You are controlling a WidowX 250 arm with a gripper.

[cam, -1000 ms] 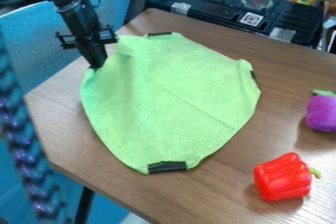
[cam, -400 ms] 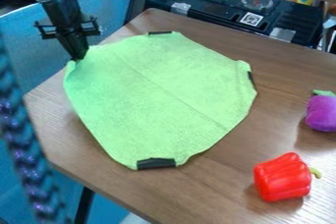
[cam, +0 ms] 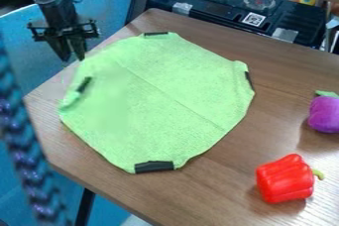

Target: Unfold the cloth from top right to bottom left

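The end effector (cam: 73,59) is hanging by the upper-left edge of the bench (cam: 205,195), its fingers standing apart; the green cloth (cam: 159,101) is lying spread near that edge, a red pepper (cam: 286,179) sitting lower right of it

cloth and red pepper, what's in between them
Just a bare stretch of wooden table lies between the cloth and the pepper, as the camera view shows.

The cloth (cam: 165,101) lies on the table (cam: 198,195), left of the pepper (cam: 285,179).
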